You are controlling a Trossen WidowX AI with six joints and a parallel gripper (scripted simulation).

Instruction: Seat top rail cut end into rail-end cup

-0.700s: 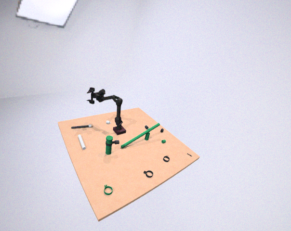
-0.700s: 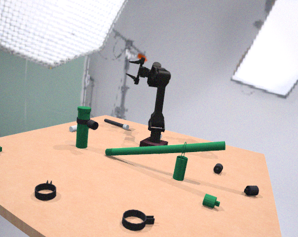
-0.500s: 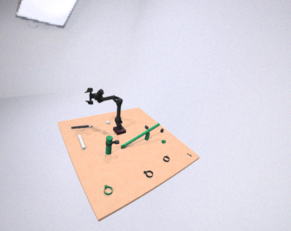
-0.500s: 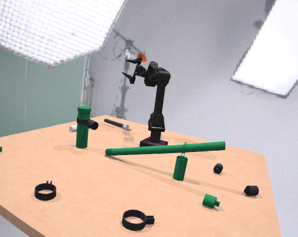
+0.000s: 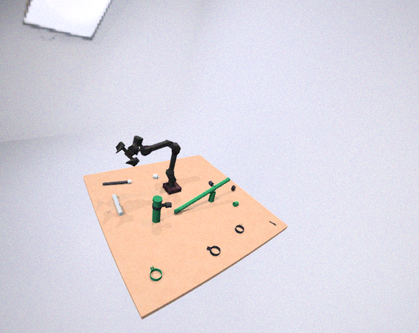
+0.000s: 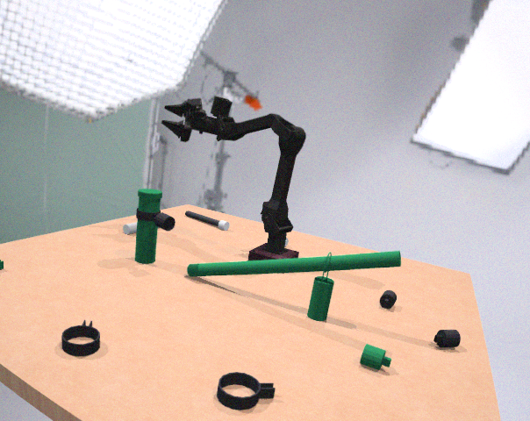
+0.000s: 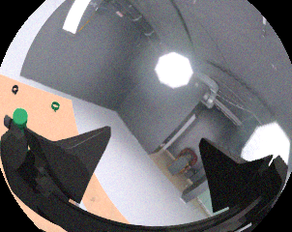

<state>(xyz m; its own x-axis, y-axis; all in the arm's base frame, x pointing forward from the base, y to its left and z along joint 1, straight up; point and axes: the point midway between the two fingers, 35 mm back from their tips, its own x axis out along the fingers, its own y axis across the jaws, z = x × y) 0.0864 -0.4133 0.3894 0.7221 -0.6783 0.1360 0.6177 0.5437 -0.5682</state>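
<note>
My gripper (image 5: 122, 157) (image 6: 164, 114) (image 7: 157, 137) is open and empty, high above the table and well away from the rail. The big green post (image 5: 156, 216) (image 6: 146, 245) stands upright. Its black brace band (image 6: 143, 214) sits a little below the post cap (image 5: 157, 198) (image 6: 149, 193) (image 7: 20, 117). The black rail-end cup (image 5: 168, 205) (image 6: 166, 221) hangs on the band, facing toward the rail's side. The green rail (image 5: 202, 195) (image 6: 265, 266) slopes through the loop above the short post (image 5: 211, 197) (image 6: 319, 299). Its low end is outside the cup, down at or near the table top.
A white rod (image 5: 117, 205) and a black rod with a white end (image 5: 116, 183) (image 6: 204, 218) lie behind the big post. Loose bands (image 5: 155, 279) (image 6: 81, 347) and a green cup (image 5: 235, 203) (image 6: 373, 357) lie on the table (image 5: 188, 272) (image 6: 133, 299).
</note>
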